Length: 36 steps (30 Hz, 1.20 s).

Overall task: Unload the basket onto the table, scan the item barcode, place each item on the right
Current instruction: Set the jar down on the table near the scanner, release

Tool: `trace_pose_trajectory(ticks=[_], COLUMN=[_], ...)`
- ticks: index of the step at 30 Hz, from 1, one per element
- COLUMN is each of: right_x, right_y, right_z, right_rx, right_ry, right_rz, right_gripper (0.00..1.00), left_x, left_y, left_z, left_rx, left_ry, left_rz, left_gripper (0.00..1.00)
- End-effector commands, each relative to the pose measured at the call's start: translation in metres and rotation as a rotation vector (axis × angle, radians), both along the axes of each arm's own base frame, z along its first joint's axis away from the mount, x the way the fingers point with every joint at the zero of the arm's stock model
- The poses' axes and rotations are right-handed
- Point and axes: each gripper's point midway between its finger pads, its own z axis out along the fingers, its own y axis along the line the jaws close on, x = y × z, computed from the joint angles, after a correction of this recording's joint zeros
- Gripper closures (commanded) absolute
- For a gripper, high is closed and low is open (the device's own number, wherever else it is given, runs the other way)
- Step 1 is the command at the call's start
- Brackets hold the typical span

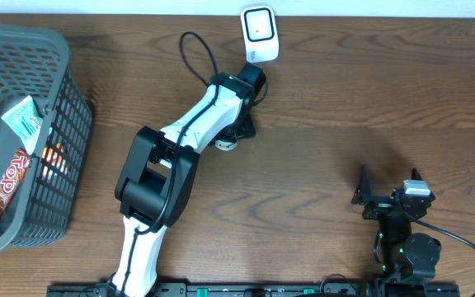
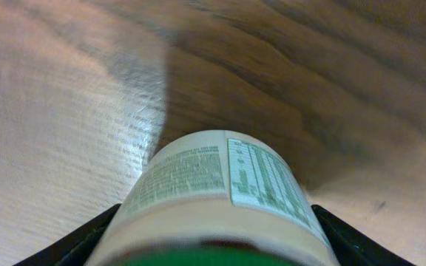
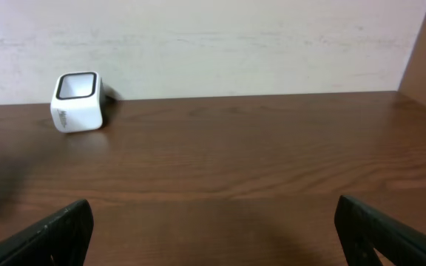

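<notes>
The item is a cream jar [image 2: 220, 192] with a printed label and a green cap. It fills the gap between the black fingers [image 2: 80, 240] of my left gripper [image 2: 217, 213], with both fingers against its sides. From overhead, only a small pale part of the jar [image 1: 225, 145] shows under the left gripper [image 1: 236, 132], low over the table. The white barcode scanner [image 1: 259, 33] stands at the far table edge just beyond that gripper, and it also shows in the right wrist view [image 3: 78, 102]. My right gripper [image 1: 388, 198] is open at the near right with nothing in it [image 3: 213, 218].
A grey mesh basket [image 1: 66, 124] stands at the left edge of the table. It holds a green-white packet [image 1: 23, 115] and a red snack bar [image 1: 7, 186]. A black cable [image 1: 196, 54] loops from the left arm. A wall rises behind the scanner.
</notes>
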Motion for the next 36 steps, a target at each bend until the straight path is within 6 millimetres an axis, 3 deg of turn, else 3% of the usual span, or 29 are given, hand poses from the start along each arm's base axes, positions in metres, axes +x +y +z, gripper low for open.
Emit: trace_pose_trajectory(ticks=[1,7,13,14,19,22,25,31,35,36], right_x=[0.0,0.0,0.0,0.0,0.0,0.0,0.0,0.0,0.0,0.0], right_y=[0.002,0.002,0.002,0.002,0.002,0.002,0.002,0.002,0.002,0.002], right_z=[-0.001,-0.001,-0.001,-0.001,-0.001,-0.001,-0.001,-0.001,-0.001,-0.001], right_rx=[-0.015,-0.015,-0.015,-0.015,-0.015,-0.015,-0.015,-0.015,-0.015,-0.015], right_ry=[0.002,0.002,0.002,0.002,0.002,0.002,0.002,0.002,0.002,0.002], right_rz=[0.008,0.008,0.008,0.008,0.008,0.008,0.008,0.008,0.008,0.008], right_gripper=[0.01,0.01,0.01,0.01,0.01,0.01,0.01,0.01,0.01,0.01], left_x=[0.006,0.007,0.005,0.004,-0.004,-0.005,-0.001,-0.004,-0.014,-0.017], left_y=[-0.011,-0.039,-0.039,-0.038,-0.033,-0.033,-0.034,-0.035,-0.025,-0.005], left_z=[0.007,0.009,0.009,0.009,0.012,0.026,0.057,0.147,0.224,0.265], left_rx=[-0.109,-0.268,-0.27,-0.268,-0.242,-0.254,-0.29,-0.39,-0.418,-0.412], left_ry=[-0.045,0.007,0.015,0.017,0.042,0.025,-0.035,-0.211,-0.403,-0.523], left_rz=[0.351,0.53,0.565,0.565,0.565,0.51,0.425,0.141,-0.133,-0.189], left_gripper=[0.24,0.19,0.17,0.02,0.02,0.02,0.02,0.02,0.02,0.02])
